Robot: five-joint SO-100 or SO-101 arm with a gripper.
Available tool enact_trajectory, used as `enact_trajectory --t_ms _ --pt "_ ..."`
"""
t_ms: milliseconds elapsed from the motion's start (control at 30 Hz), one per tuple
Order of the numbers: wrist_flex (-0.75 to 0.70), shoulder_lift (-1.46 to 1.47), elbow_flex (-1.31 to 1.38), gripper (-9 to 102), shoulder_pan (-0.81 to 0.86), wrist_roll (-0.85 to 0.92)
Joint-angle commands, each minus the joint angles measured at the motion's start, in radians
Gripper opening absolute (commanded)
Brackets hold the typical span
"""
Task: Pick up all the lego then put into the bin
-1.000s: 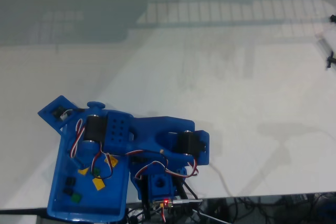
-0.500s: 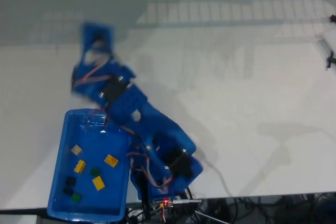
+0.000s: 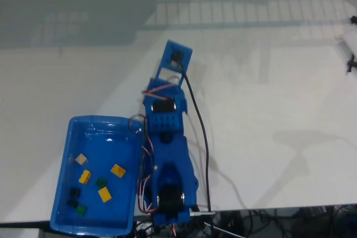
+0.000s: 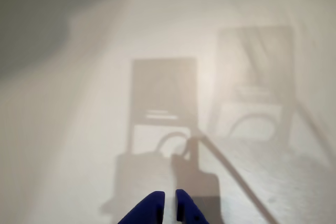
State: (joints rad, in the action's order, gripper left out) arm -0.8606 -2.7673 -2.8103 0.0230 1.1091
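The bin (image 3: 72,137) sits at the lower left of the fixed view, a shallow glossy blue tray with rounded corners and a raised rim that catches the light along its upper edge. Inside it lies the lego, all small square bricks resting apart from one another on the tray floor: a tan brick (image 3: 81,159) near the upper left, a yellow brick (image 3: 117,170) to the right, a second yellow one (image 3: 85,176) left of centre, a third yellow one (image 3: 104,194) lower down, a dark green brick (image 3: 101,183) between them, a black brick (image 3: 73,193) with another dark piece just below it (too dim to tell clearly), and a brighter green brick (image 3: 81,210) nearest the bottom rim.

My arm stretches up the fixed view just beside the bin's right wall, out over the white table (image 3: 268,110), matte blue printed plastic with red and white wires looped along it and a black cable trailing back.

In the wrist view my gripper (image 4: 169,199) points at the bare pale surface, its two blue fingertips (image 4: 152,205) drawn almost together with a thin sliver between them, holding nothing.
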Motion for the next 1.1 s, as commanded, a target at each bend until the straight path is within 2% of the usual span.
enact_trajectory --t_ms 0,233,400,533,767,1067 --pt "0.011 -0.12 -0.107 0 0.038 0.094" --pt "-0.121 -0.402 -0.288 0 0.072 0.244" --pt "-0.252 -0.457 -0.29 0 0.069 0.313" --pt "-0.436 -0.534 -0.29 0 0.084 0.42" --pt "-0.448 -0.557 -0.29 0 0.089 0.302" --pt "-0.448 -0.557 -0.29 1 0.089 0.296"
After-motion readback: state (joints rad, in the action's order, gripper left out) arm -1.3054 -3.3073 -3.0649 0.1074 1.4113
